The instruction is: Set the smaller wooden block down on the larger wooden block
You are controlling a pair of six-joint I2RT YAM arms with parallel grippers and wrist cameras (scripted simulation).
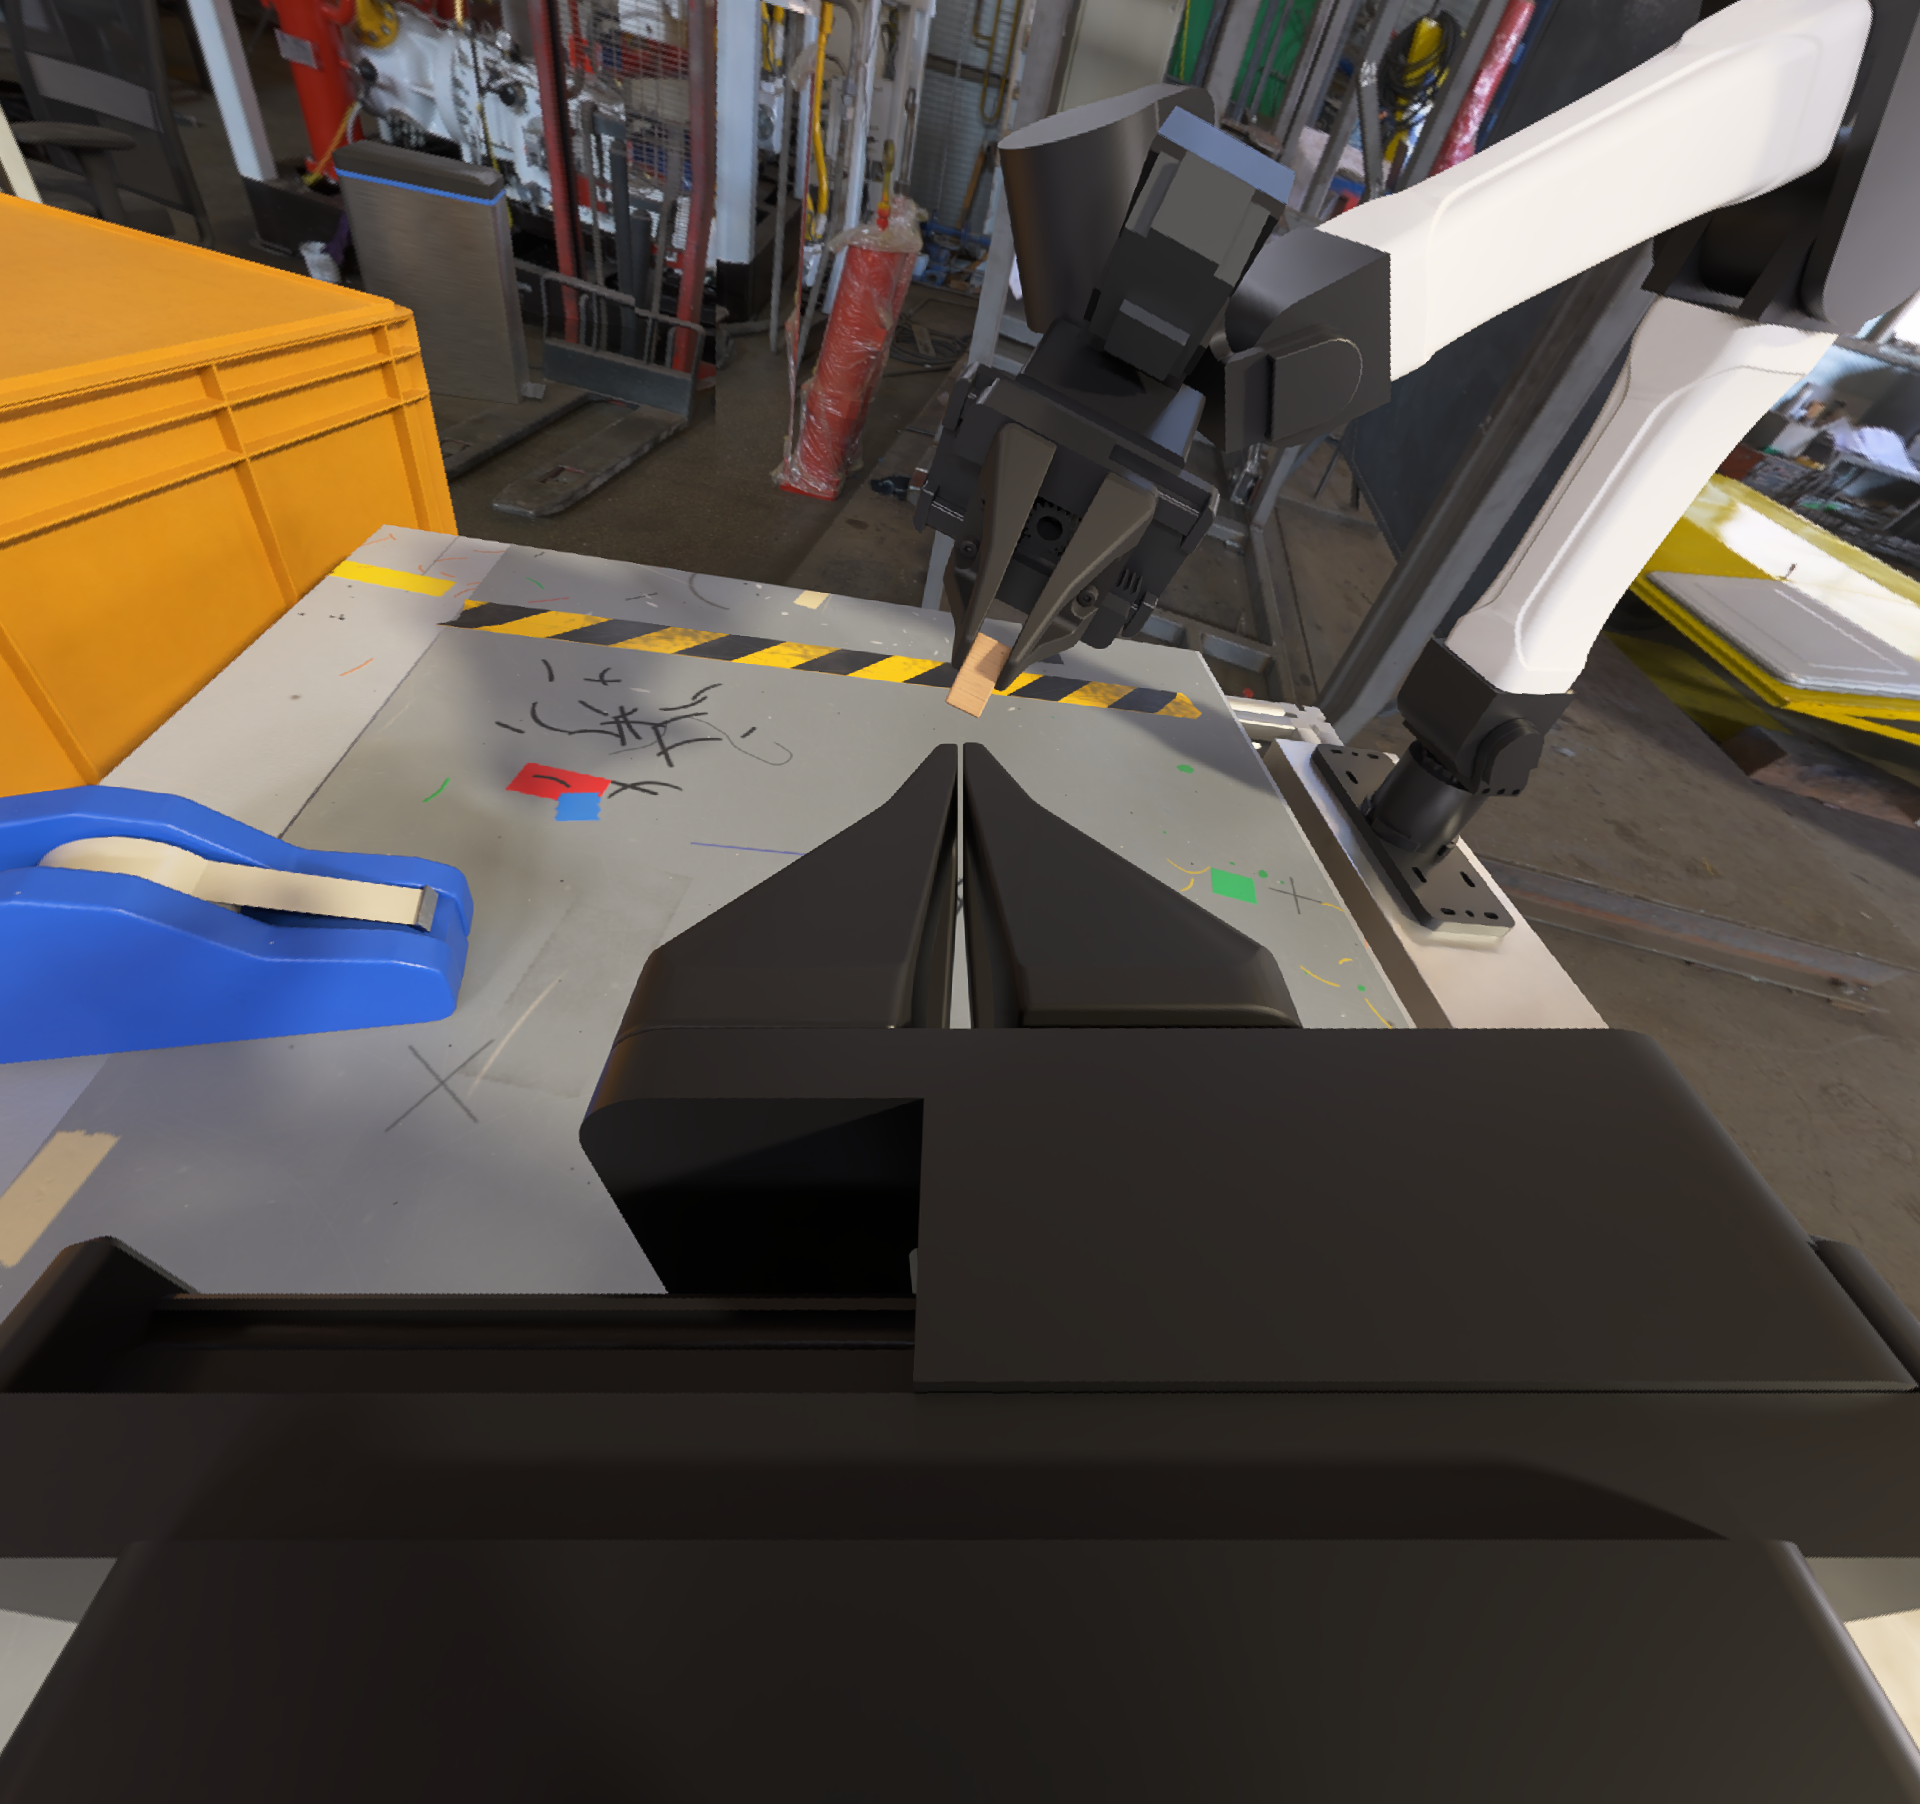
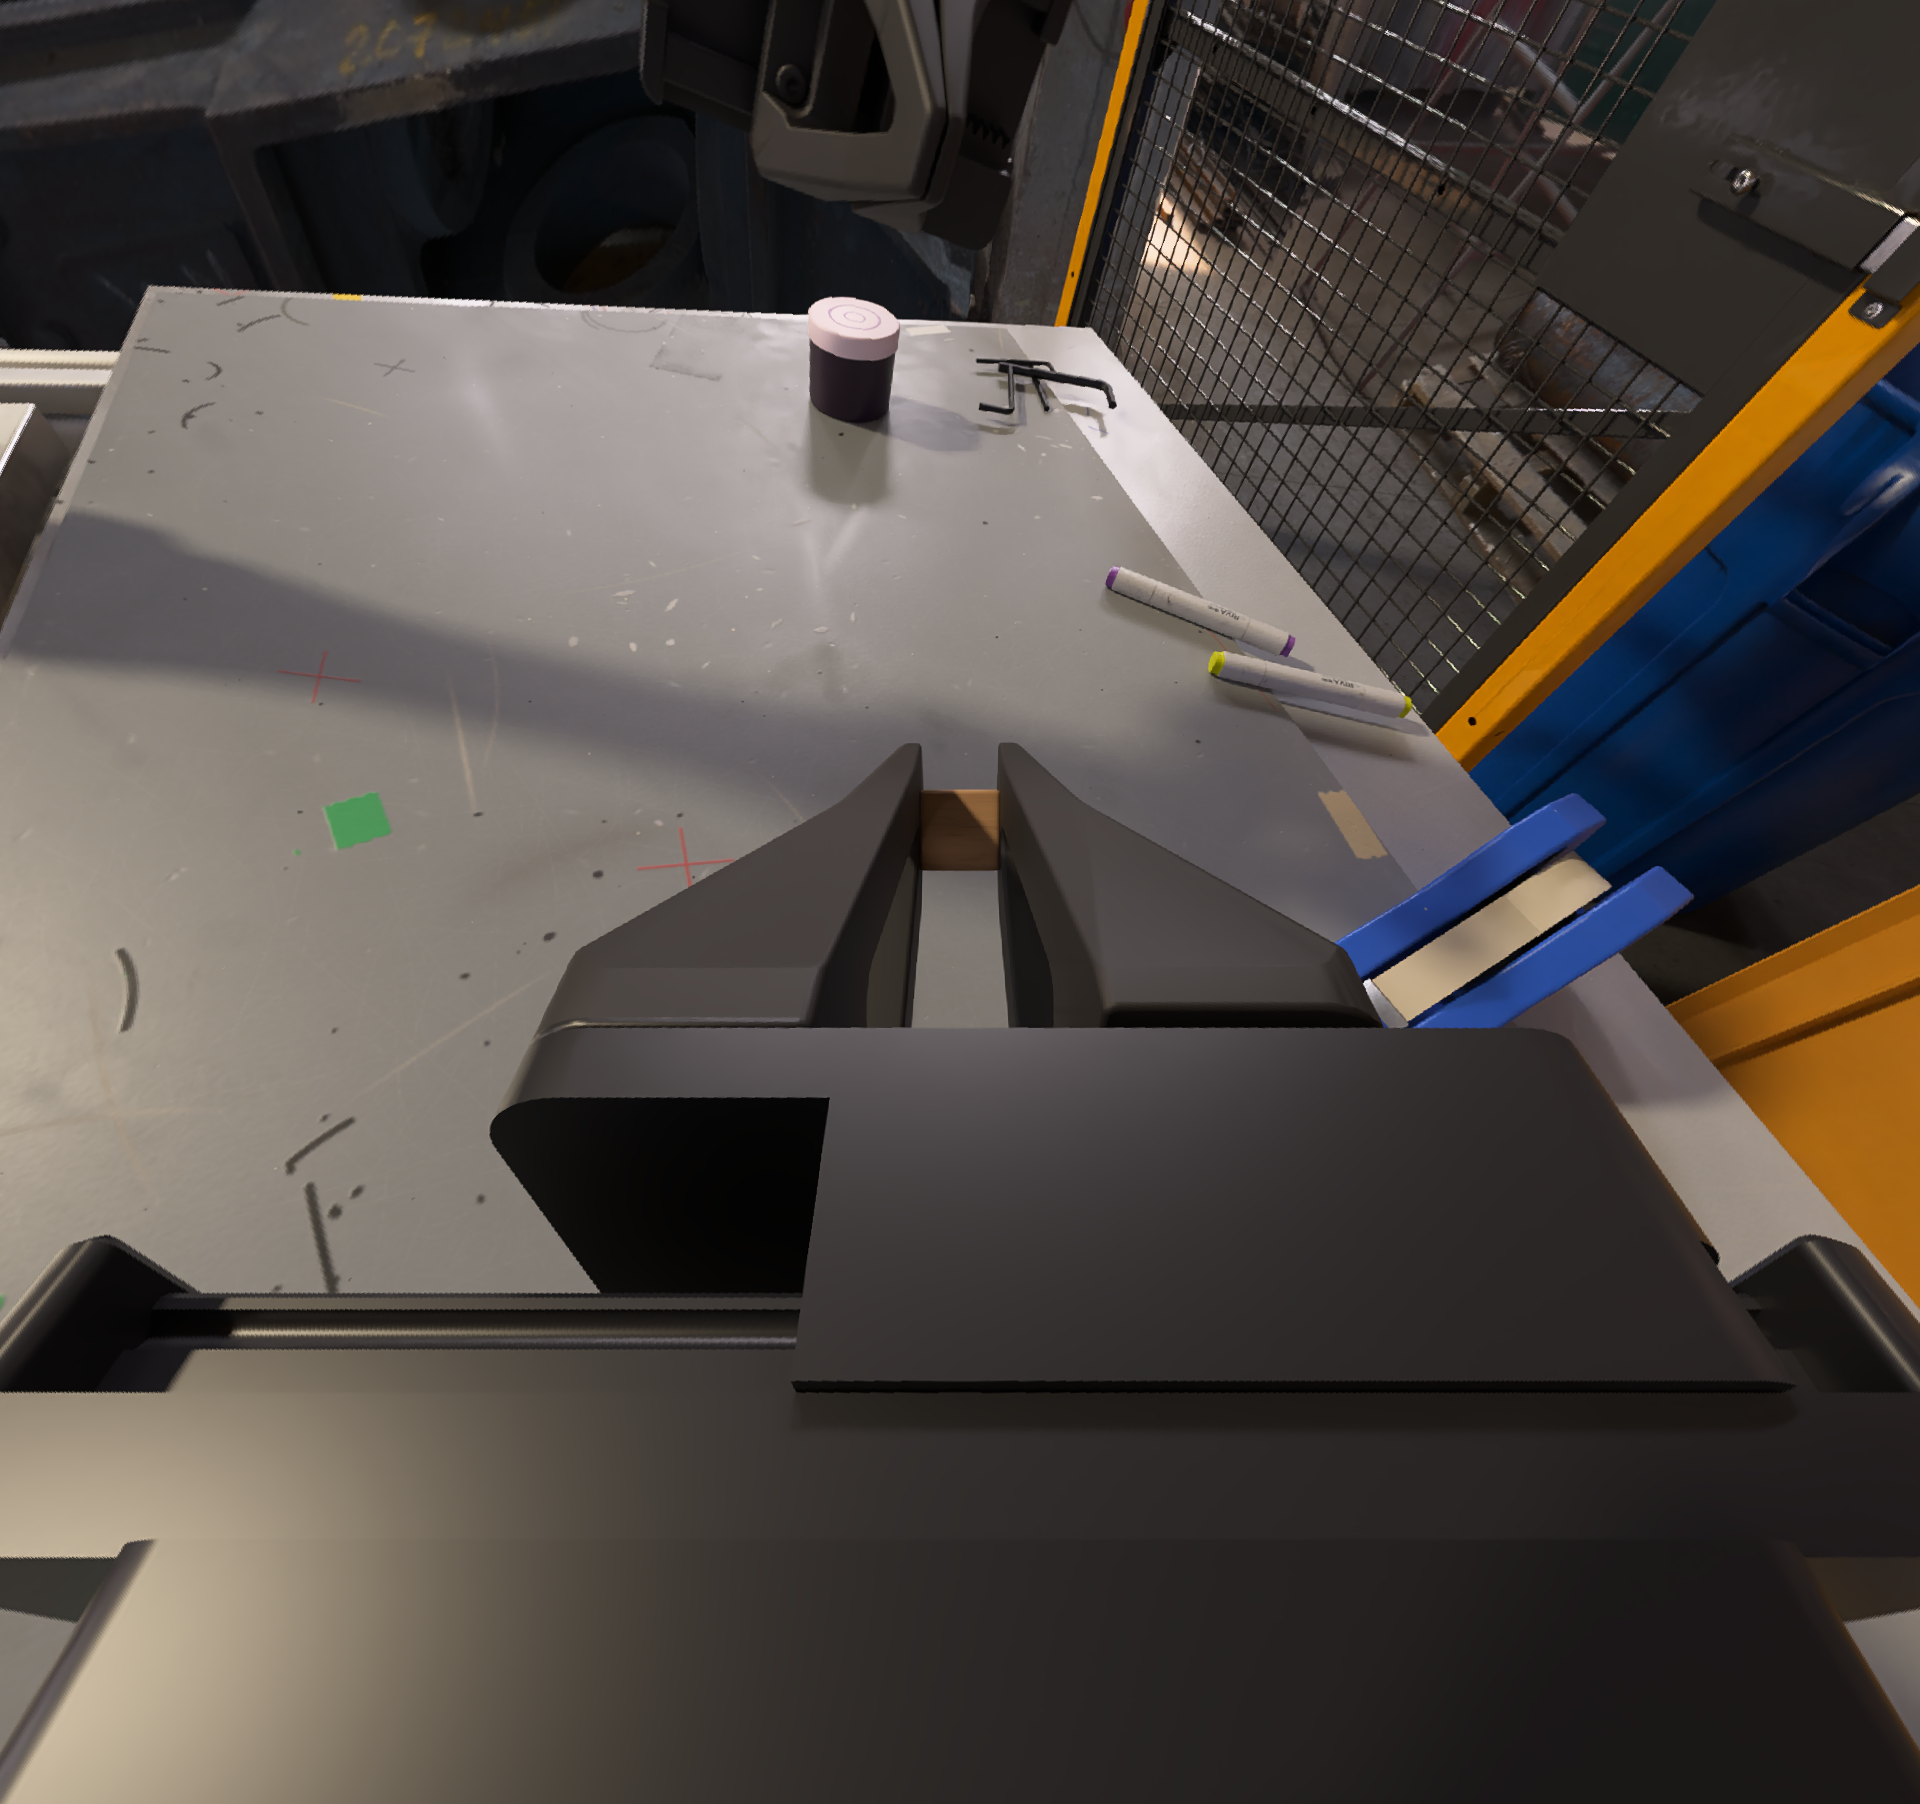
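My right gripper (image 2: 959, 752) is shut on a small light wooden block (image 2: 958, 827), which sits between its fingertips above the grey table (image 2: 520, 559). In the left wrist view the right gripper (image 1: 987, 665) points down at the far side of the table, and the block (image 1: 977, 679) hangs tilted from its tips over the yellow-black stripe. My left gripper (image 1: 958, 767) is shut and empty, with its fingers pressed together above the table's middle. The larger wooden block is in neither view.
An orange crate (image 1: 187, 466) and a blue tape dispenser (image 1: 208, 923) stand at the left. In the right wrist view there are a dark jar with a pink lid (image 2: 852, 362), hex keys (image 2: 1039, 383), two markers (image 2: 1195, 611) and a mesh fence (image 2: 1403, 248) beyond the table's edge.
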